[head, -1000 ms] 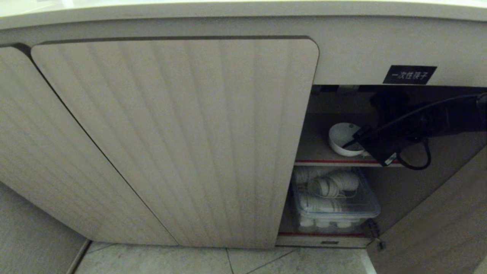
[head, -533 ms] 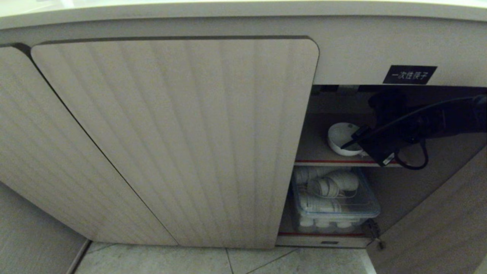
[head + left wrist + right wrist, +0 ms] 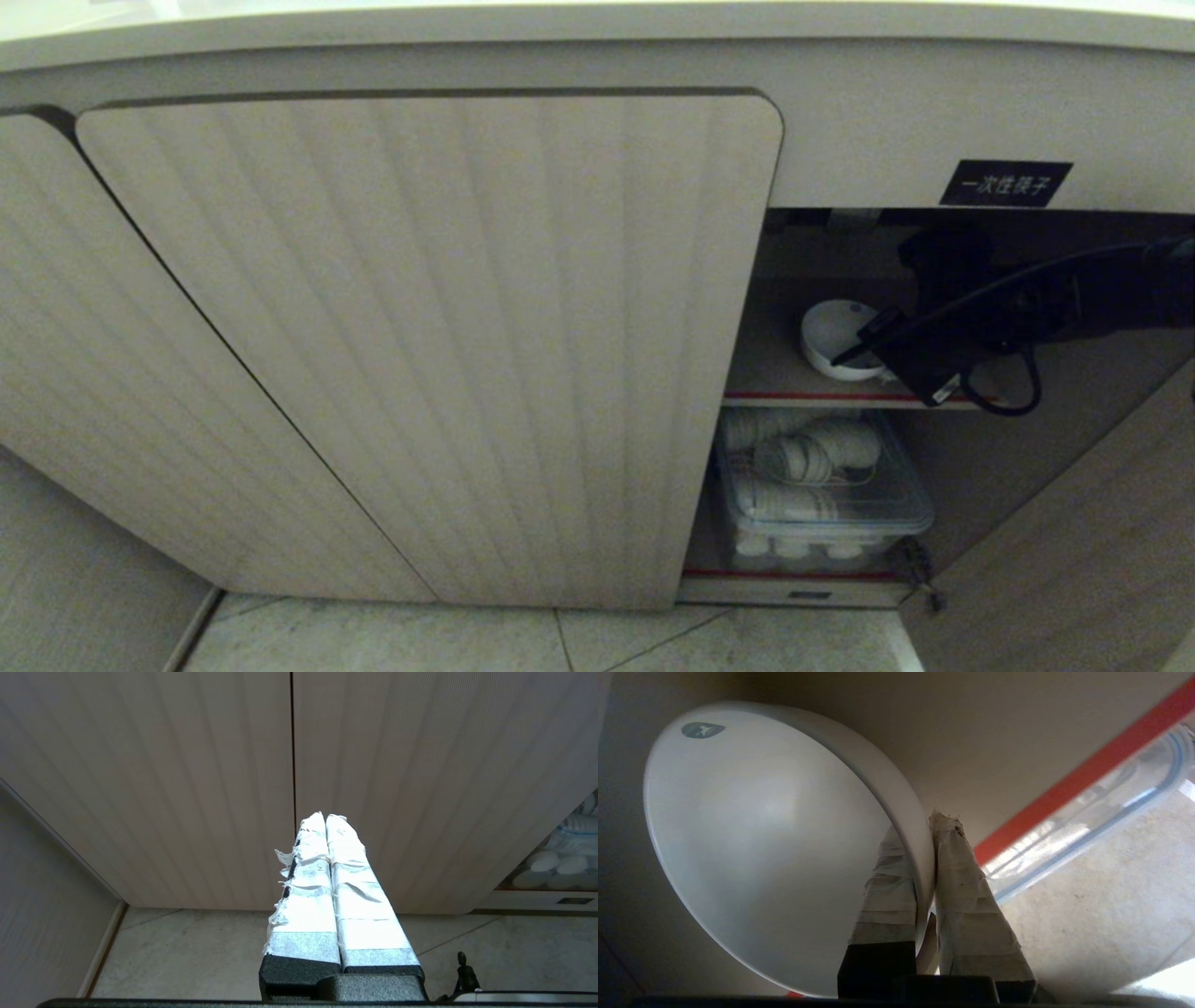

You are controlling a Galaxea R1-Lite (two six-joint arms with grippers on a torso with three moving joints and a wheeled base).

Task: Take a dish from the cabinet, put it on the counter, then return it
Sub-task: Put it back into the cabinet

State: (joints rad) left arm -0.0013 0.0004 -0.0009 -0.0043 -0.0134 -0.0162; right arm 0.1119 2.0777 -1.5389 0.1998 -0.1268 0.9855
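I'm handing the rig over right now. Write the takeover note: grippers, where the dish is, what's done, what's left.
Right gripper: shut on the rim of the small white bowl, one finger inside, one outside, reaching into the open cabinet.
Left gripper: shut, empty, parked facing the closed fluted doors.
Bowl: at the upper shelf, above the clear bin of dishes; whether it is lifted clear, cannot tell.
Done: door open, bowl gripped.
Left: cannot tell whether this is the take-out or the return. The counter edge shows no dish.

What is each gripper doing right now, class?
Left gripper: shut, holding nothing.
Right gripper: shut on the small white round ceramic bowl, pinching its rim.
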